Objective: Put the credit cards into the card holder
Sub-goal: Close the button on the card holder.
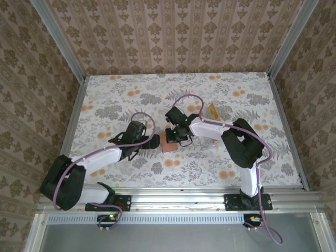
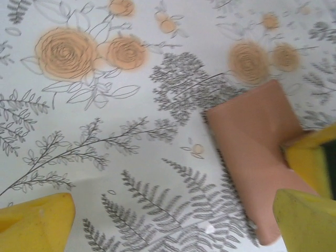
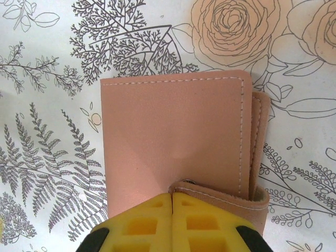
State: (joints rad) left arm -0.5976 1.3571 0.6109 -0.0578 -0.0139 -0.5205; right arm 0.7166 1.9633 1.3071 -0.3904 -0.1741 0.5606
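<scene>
- Opening step: right tool closed, seemingly pinching the card holder's clasp tab.
- Left tool gapes beside the holder.
- Next: peel the flap open; the credit cards wait beyond.

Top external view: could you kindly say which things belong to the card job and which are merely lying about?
Job: card holder; credit cards, farther back on the right.
Lying about: nothing loose that I can see; just printed orange flowers on the tablecloth.

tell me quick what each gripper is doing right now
left gripper: open, holding nothing
right gripper: shut, fingertips at the card holder; grip on it cannot be told
</scene>
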